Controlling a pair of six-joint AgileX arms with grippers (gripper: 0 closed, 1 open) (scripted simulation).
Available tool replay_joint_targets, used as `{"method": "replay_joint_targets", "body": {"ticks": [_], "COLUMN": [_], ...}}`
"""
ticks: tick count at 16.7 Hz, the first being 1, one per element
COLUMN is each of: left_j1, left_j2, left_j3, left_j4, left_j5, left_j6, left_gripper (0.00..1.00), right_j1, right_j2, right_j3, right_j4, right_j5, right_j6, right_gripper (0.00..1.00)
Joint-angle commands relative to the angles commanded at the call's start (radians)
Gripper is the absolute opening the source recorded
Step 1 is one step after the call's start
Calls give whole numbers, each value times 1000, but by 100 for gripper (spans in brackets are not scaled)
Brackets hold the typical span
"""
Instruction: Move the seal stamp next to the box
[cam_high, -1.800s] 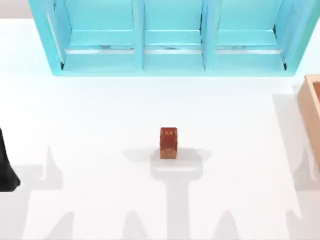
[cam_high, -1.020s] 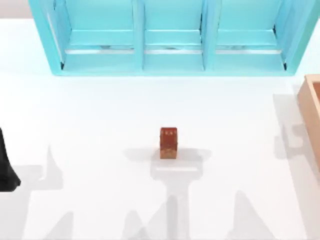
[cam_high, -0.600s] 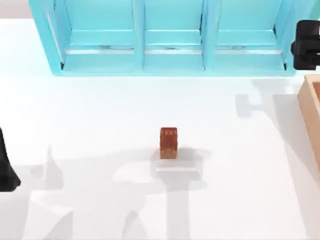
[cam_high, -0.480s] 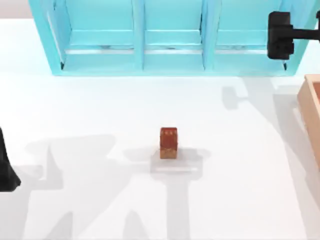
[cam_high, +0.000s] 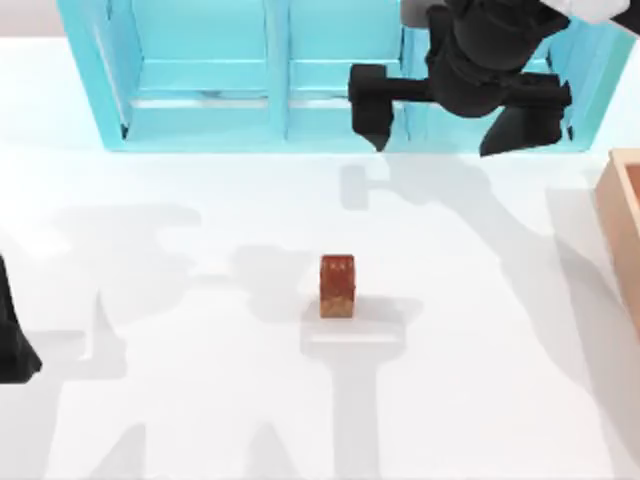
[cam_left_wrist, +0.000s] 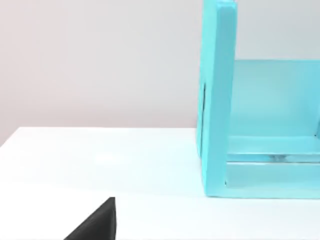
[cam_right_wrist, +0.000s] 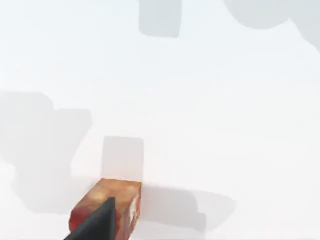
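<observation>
The seal stamp (cam_high: 337, 286), a small reddish-brown block with a tan end, stands on the white table near its middle. The box (cam_high: 624, 225), tan wood with an orange-brown inside, is cut off by the right edge. My right gripper (cam_high: 435, 146) hovers high at the back over the shelf front, behind and to the right of the stamp, its fingers (cam_high: 372, 112) spread wide with nothing between them. In the right wrist view the stamp (cam_right_wrist: 120, 196) lies low in the picture, partly behind a dark fingertip (cam_right_wrist: 96, 224). My left arm (cam_high: 10, 340) is parked at the left edge.
A large cyan shelf unit (cam_high: 340, 75) runs along the back of the table; its side wall (cam_left_wrist: 218, 100) stands in the left wrist view. White tabletop separates the stamp from the box. Arm shadows fall across the surface.
My right arm has come in from the right edge at the back and swept left along the shelf front. The stamp and the left arm have not moved.
</observation>
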Motion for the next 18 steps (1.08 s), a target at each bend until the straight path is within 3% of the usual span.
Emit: {"method": "replay_joint_targets", "body": {"ticks": [9, 18], "left_j1": [0, 0], "left_j2": [0, 0], "left_j3": [0, 0], "left_j4": [0, 0], "left_j5": [0, 0], "left_j6": [0, 0], "left_gripper": [100, 100], "right_j1": [164, 198], "right_j2": [316, 355], "right_j3": [362, 420], "right_j4": [-301, -355], "right_j5": [-12, -16], "right_j6": [205, 247], "right_gripper": [100, 100]}}
